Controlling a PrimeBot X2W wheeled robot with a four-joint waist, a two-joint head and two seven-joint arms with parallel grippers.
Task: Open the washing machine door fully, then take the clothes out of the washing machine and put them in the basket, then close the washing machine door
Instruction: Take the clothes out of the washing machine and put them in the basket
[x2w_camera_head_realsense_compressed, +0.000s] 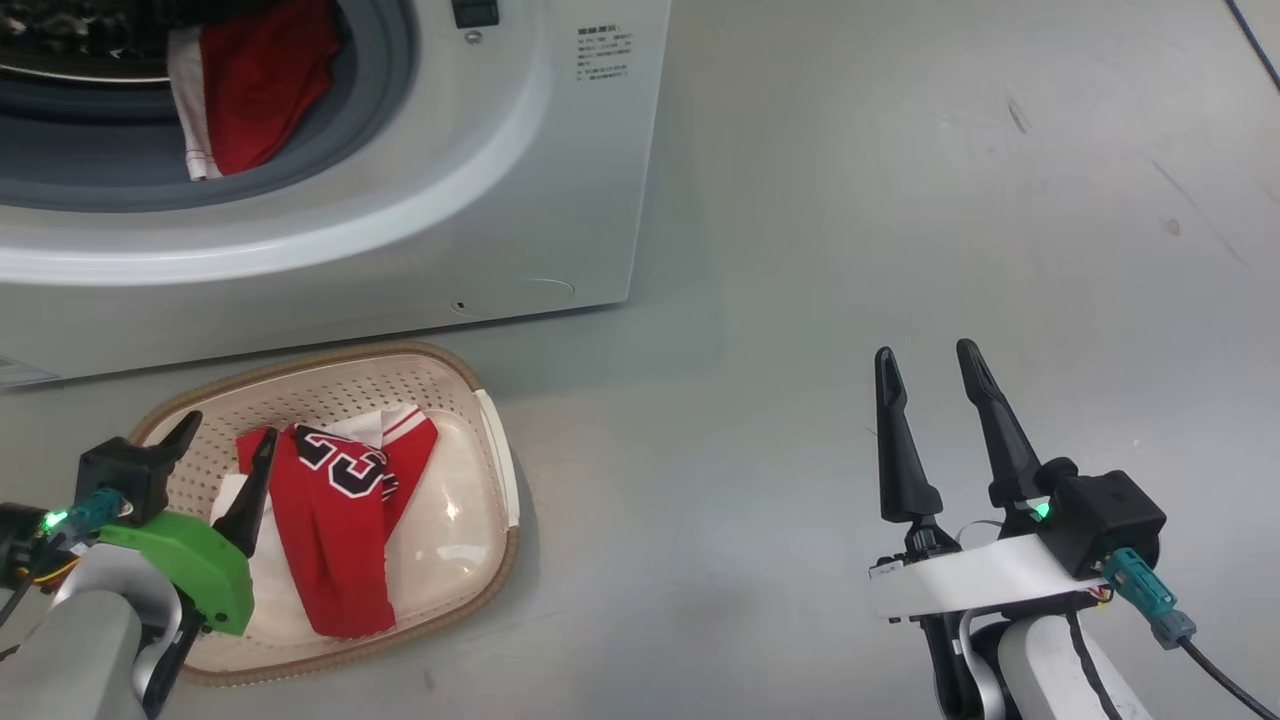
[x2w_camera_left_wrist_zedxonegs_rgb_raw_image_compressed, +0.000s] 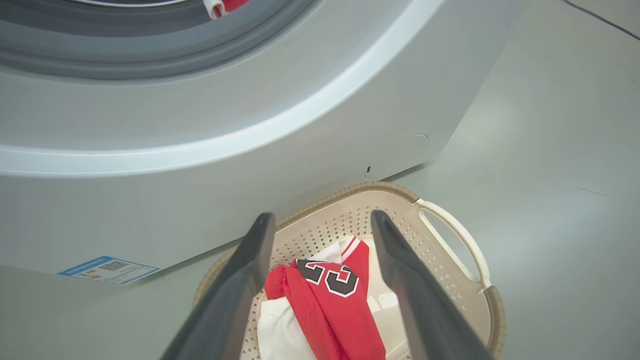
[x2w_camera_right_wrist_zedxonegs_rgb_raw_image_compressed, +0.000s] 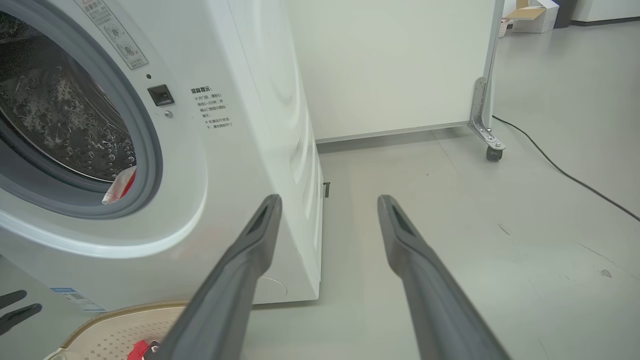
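- Big white front-loading washing machine (x2w_camera_head_realsense_compressed: 520, 180) fills the head view from nine round to twelve o'clock. Its mouth is wide open, with the grey rubber seal (x2w_camera_head_realsense_compressed: 385, 100) ringing the steel drum.
- Pale grey floor (x2w_camera_head_realsense_compressed: 900, 200) spreads from twelve down to five o'clock.
- Down at eight o'clock, the small cream perforated plastic basket (x2w_camera_head_realsense_compressed: 330, 385) with the brown woven-look rim sits on the floor, just in front of the machine's base.
- Inside it lies the bright red jersey (x2w_camera_head_realsense_compressed: 340, 540) with the black number 23, and there's white cloth (x2w_camera_head_realsense_compressed: 275, 590) beneath. Separate piece or lining, hard to say from here.
- Up at eleven o'clock, another red garment with white trim (x2w_camera_head_realsense_compressed: 255, 90) hangs over the drum's lip, inside the machine.
- Left gripper (x2w_camera_head_realsense_compressed: 228, 432) hovers over the basket's nine o'clock side, fingers spread, nothing between them.
- Right gripper (x2w_camera_head_realsense_compressed: 926, 352) at four o'clock is over bare floor, fingers apart and empty, well clear of the basket.
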